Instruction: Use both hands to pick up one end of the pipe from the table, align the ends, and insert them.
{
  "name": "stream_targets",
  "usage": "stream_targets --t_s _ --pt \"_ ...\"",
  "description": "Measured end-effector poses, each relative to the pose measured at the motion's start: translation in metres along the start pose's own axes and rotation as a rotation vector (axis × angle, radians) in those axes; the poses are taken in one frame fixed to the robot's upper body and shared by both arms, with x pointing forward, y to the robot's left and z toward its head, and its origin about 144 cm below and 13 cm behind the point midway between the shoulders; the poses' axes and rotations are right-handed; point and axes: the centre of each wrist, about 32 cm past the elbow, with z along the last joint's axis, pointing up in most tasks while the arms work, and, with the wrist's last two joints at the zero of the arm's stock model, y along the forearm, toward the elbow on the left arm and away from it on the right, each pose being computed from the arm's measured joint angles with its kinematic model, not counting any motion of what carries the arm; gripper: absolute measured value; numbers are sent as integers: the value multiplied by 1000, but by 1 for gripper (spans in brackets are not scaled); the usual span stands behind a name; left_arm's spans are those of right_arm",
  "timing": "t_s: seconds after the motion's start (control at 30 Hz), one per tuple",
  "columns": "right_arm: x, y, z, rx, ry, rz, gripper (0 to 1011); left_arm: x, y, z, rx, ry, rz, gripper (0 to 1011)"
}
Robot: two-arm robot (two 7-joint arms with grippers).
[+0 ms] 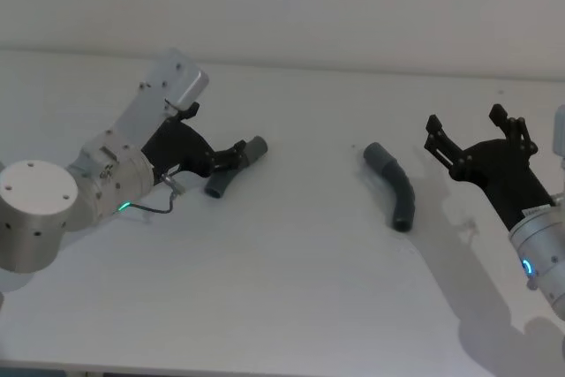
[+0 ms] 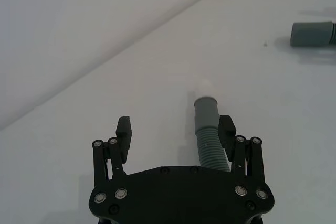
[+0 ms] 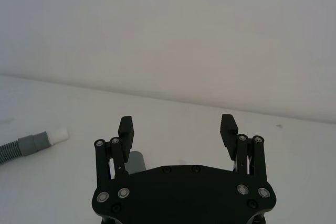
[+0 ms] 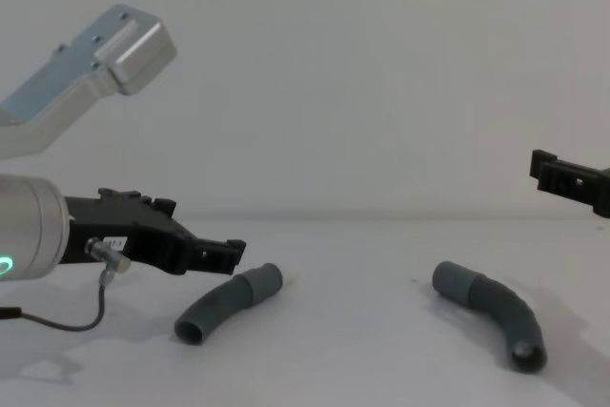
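Two curved dark-grey ribbed pipe pieces lie on the white table. Above the left piece my left gripper is open, and the hose still lies on the table below its fingers. That piece's grey cuff with a white tip points past the fingertips. The right piece lies alone in the middle right. My right gripper hovers open and empty just right of it, not touching it.
A pale wall stands behind the table's far edge. Bare tabletop lies between the two pieces and in front of them. In the right wrist view the left piece shows far off, and a grey cuff peeks out under the fingers.
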Motion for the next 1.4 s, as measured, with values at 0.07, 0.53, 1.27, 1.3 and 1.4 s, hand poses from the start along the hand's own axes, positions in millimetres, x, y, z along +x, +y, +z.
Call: stream_targets --t_s 0.07,0.53,1.27,1.3,1.4 --pt "0 0 0 0 0 0 1004 1 0 1 12 -2 -9 1002" --pt "0 0 0 0 0 0 1004 4 -4 2 56 -9 -50 1002" --pt "0 0 0 0 0 0 1004 -2 -24 -2 85 24 -79 1001" --pt "0 0 0 0 0 0 1004 -2 -24 -2 86 25 -79 1002" --pt "0 0 0 0 0 0 1004 -2 -26 -3 91 29 -78 1002"
